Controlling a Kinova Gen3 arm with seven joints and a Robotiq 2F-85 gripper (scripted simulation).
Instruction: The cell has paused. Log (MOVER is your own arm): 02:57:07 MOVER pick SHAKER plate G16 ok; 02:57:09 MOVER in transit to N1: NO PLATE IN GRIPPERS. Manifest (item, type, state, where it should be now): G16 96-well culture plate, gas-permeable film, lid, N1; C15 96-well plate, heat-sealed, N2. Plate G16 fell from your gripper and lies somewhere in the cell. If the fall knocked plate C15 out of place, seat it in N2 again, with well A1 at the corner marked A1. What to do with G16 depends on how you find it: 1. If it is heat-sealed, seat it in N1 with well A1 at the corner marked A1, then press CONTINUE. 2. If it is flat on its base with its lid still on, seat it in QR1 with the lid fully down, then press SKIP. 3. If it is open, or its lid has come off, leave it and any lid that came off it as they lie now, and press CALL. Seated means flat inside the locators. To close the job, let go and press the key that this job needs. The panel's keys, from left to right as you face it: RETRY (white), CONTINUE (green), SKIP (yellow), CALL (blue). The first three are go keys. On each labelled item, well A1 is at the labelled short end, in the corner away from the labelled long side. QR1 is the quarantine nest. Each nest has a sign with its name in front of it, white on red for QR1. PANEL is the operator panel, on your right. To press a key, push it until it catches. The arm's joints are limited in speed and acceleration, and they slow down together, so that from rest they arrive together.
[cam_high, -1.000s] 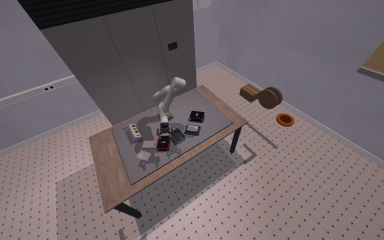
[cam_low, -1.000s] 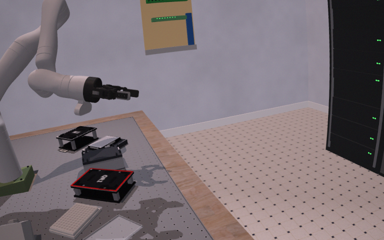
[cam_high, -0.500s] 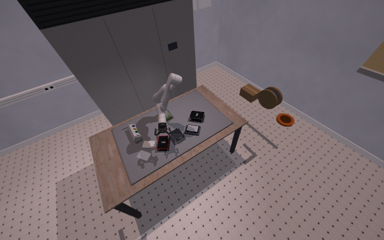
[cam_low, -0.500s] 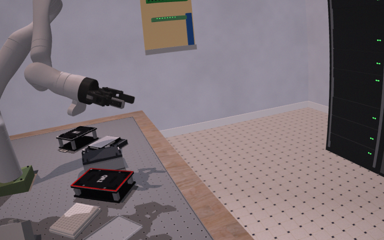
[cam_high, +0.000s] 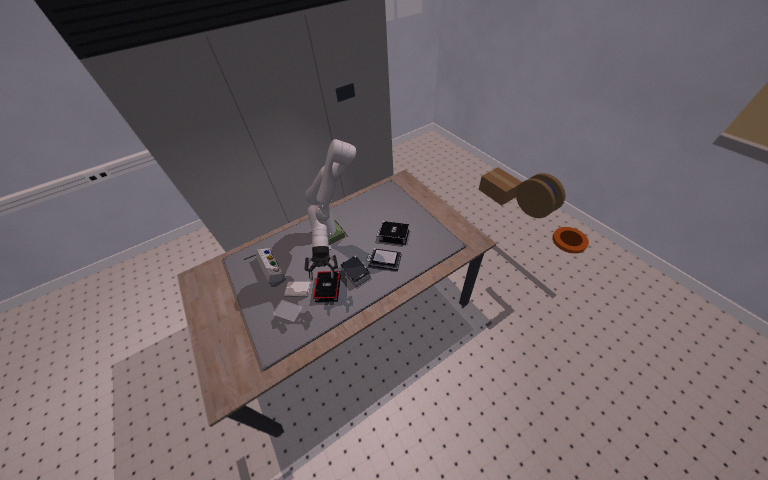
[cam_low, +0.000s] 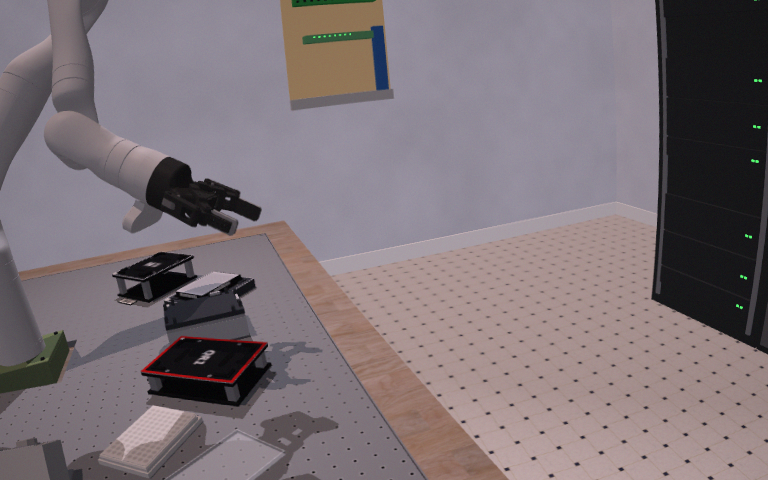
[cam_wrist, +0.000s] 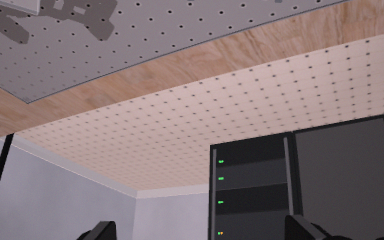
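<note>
A white 96-well plate lies flat on the grey mat with its wells open. A clear lid lies flat on the mat beside it, apart from it. The red-rimmed QR1 nest stands empty next to them. A plate with a silver top rests on a black nest; I cannot tell if it sits flat. Another black nest is empty. My gripper is open and empty, high above the mat, tilted toward the table's edge.
The key panel stands on the mat left of the arm. A grey block stands between the QR1 nest and the silver-topped plate. The arm's green base is behind. A black server rack stands off the table.
</note>
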